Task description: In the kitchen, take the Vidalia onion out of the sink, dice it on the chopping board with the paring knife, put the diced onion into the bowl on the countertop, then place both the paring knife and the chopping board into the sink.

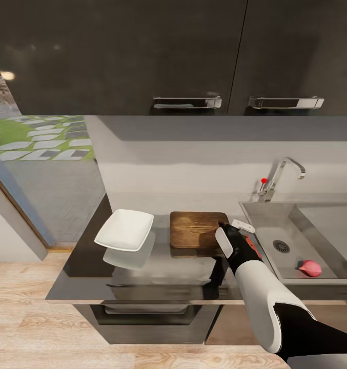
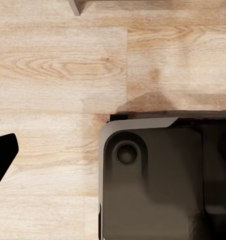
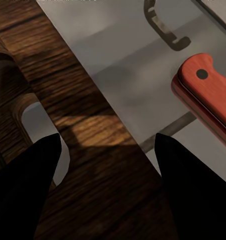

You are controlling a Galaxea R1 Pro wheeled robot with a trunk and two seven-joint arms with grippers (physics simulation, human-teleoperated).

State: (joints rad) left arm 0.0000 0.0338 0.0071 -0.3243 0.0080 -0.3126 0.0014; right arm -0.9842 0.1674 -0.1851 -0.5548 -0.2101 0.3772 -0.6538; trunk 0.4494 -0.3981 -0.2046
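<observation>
The right gripper (image 1: 233,231) hangs with fingers wide apart over the chopping board's (image 1: 196,229) right edge, beside the paring knife (image 3: 209,92) on the countertop (image 1: 86,266); the Vidalia onion (image 1: 310,267) lies in the sink (image 1: 317,218); the left gripper's state I cannot tell

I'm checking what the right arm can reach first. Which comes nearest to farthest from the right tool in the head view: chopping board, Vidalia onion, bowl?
1. Chopping board: right under the right tool, at the board's sink-side edge.
2. Vidalia onion: in the sink, off to the right.
3. Bowl: on the countertop, beyond the board's left side.
</observation>
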